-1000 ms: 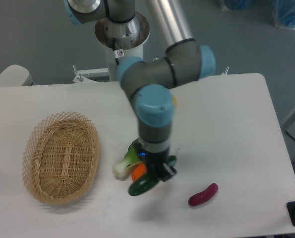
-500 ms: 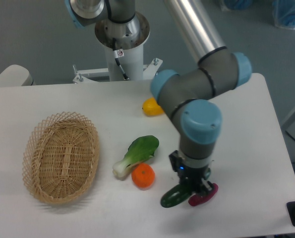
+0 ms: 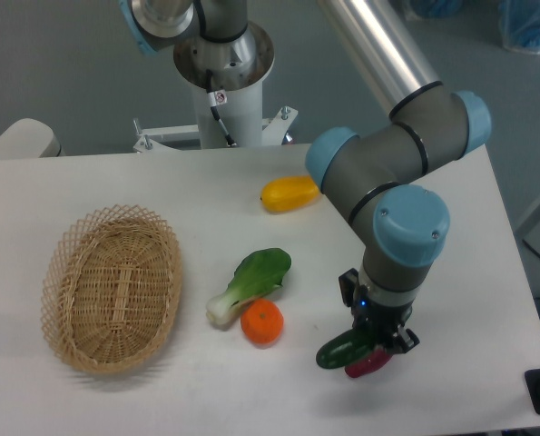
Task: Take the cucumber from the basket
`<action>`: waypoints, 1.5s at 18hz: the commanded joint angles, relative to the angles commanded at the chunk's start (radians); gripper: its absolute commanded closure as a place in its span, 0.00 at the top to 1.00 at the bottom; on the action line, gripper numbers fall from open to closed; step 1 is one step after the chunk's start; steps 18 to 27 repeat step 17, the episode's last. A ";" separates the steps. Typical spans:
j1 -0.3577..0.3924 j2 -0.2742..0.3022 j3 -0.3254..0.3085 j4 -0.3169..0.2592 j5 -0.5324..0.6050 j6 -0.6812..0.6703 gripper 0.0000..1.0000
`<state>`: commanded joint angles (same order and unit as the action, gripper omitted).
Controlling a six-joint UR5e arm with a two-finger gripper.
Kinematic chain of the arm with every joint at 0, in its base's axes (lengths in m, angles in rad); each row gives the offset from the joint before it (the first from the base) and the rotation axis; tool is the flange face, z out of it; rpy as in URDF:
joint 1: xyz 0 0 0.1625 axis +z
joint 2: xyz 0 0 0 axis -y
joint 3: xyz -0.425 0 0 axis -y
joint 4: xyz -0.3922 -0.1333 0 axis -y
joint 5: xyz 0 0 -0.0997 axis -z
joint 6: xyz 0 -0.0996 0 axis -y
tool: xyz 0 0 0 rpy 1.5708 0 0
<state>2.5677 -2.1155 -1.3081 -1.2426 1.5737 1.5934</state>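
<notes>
The dark green cucumber (image 3: 341, 350) hangs in my gripper (image 3: 376, 338), well above the table at the front right, its left end sticking out. The gripper is shut on it. The purple sweet potato (image 3: 368, 364) lies right under and beside the cucumber, mostly hidden by it. The tan wicker basket (image 3: 112, 286) stands empty at the left, far from the gripper.
A bok choy (image 3: 250, 282) and an orange (image 3: 262, 322) lie between the basket and my gripper. A yellow vegetable (image 3: 289, 193) lies further back. The table's front edge runs close below the gripper; the right edge is near.
My arm has carried the cucumber from beside the bok choy and orange rightward across the table. It now hangs over the sweet potato. The yellow vegetable has come into view.
</notes>
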 joint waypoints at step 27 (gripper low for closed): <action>0.023 0.008 -0.008 0.003 -0.006 0.068 0.16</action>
